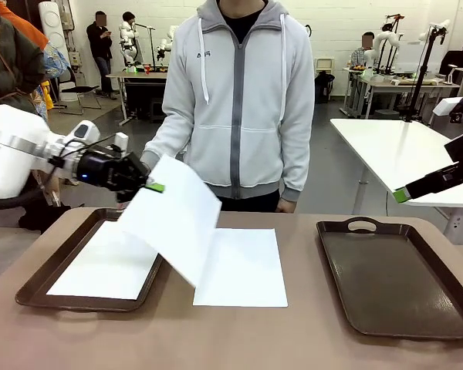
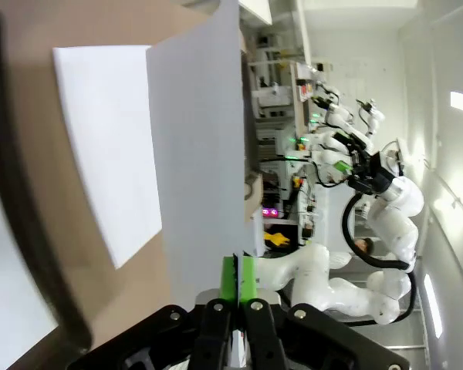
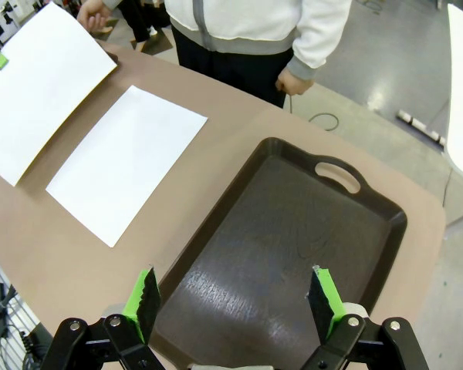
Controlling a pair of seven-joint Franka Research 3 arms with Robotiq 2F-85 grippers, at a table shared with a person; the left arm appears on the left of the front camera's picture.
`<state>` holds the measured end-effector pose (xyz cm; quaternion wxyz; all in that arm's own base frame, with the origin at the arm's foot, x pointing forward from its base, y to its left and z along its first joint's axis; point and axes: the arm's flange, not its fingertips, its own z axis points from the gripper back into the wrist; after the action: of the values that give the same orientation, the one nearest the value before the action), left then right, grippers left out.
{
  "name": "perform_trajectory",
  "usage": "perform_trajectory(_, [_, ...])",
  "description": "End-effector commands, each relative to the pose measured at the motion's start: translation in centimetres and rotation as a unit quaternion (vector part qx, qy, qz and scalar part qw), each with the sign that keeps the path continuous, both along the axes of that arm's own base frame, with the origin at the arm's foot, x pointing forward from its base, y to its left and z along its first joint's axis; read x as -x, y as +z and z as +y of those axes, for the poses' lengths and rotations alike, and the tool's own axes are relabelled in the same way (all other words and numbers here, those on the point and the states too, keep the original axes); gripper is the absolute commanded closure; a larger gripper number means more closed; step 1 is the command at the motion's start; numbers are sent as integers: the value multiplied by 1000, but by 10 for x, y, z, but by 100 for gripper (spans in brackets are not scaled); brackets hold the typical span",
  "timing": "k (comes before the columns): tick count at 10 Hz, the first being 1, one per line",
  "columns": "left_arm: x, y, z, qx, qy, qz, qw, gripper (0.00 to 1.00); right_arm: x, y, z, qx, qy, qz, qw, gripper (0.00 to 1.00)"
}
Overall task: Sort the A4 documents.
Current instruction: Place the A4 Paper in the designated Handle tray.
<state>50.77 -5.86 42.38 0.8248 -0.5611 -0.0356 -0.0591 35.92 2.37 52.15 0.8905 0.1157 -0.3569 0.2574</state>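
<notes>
Three A4 documents are in sight. One white sheet [image 1: 174, 220] hangs tilted in the air above the table, and my left gripper [image 1: 150, 185] is shut on its edge; the left wrist view has the green pads [image 2: 238, 279] pinched on the sheet's edge [image 2: 197, 154]. A second sheet [image 1: 108, 266] lies flat in the left brown tray [image 1: 38, 281]. The third sheet [image 1: 243, 266] lies on the table in the middle. My right gripper [image 3: 233, 301] stands open and holds nothing, high above the right brown tray [image 3: 293, 231].
The right tray [image 1: 393, 281] holds nothing. A person in a grey hoodie [image 1: 239, 100] stands at the table's far edge, one hand hanging by the edge, the other raised beside the lifted sheet. Other white tables [image 1: 401, 154] stand behind on the right.
</notes>
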Motion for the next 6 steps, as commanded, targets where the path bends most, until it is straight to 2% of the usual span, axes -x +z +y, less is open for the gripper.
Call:
perform_trajectory(1, [-4,-4,16,-41,-7,21,999,99,-1,-1,0,-2,2,1,1000,0])
perform_trajectory(4, [-27,-26,55,-61,-5,44,997,99,-1,-1,0,-2,2,1,1000,0])
perform_trajectory(6, [-43,-39,77,-111,13,42,993,99,-1,-1,0,-2,2,1,1000,0])
